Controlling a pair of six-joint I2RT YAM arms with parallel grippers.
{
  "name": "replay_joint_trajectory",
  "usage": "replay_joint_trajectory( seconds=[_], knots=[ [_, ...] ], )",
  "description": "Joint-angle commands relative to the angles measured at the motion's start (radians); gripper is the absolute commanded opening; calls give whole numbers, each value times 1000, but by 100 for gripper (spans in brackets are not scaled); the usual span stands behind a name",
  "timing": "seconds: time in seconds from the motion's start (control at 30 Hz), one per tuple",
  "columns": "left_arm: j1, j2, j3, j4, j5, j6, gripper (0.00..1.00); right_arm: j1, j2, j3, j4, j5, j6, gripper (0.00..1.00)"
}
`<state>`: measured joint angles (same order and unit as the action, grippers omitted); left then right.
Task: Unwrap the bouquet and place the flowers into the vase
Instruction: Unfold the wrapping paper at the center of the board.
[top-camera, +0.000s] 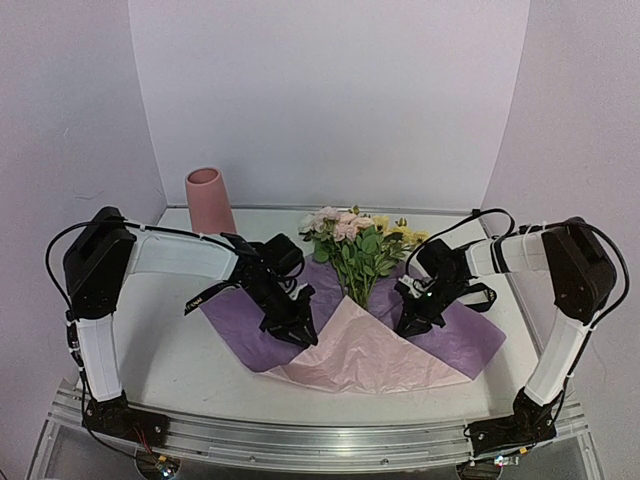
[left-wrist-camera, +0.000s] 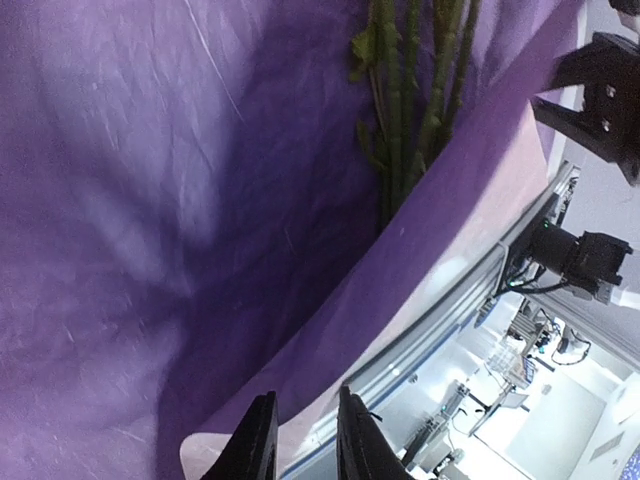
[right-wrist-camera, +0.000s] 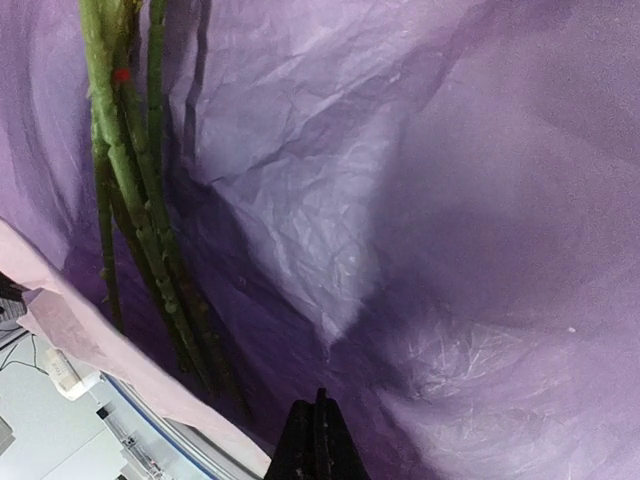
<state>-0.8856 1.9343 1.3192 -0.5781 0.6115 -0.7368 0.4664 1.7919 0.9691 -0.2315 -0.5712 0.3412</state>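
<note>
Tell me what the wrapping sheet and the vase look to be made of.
Wrapping sheet: thin matte paper, purple one face, pink the other; fine crinkles and soft folds show it. Vase: smooth matte pink, no glare; probably ceramic, though plastic cannot be ruled out.

Top view: fixed high behind my arm bases (top-camera: 125, 418), facing the far wall (top-camera: 330, 100), whole tabletop (top-camera: 180, 355) seen. Wrist views: each looks down, close over purple paper (left-wrist-camera: 150, 200); both share the green stems (right-wrist-camera: 125, 180).
</note>
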Motion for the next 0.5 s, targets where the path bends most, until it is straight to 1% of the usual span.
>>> replay_joint_trajectory(
  seconds=[0.0, 0.1, 0.2, 0.33, 0.47],
  knots=[
    [-10, -139, -41, 1, 101, -41, 23, 5, -69, -7, -52, -50, -17, 0],
    [-20, -183, -68, 3, 123, -50, 23, 5, -84, -5, -52, -56, -17, 0],
    [-26, -222, -98, 3, 127, -63, 23, 5, -81, 8, -53, -53, -23, 2],
    [-29, -264, -118, 3, 108, -75, 25, 6, -68, 24, -52, -102, -28, 3],
    [-30, -293, -104, 4, 92, -84, 25, 13, -99, 17, -52, -167, -32, 3]
  ],
)
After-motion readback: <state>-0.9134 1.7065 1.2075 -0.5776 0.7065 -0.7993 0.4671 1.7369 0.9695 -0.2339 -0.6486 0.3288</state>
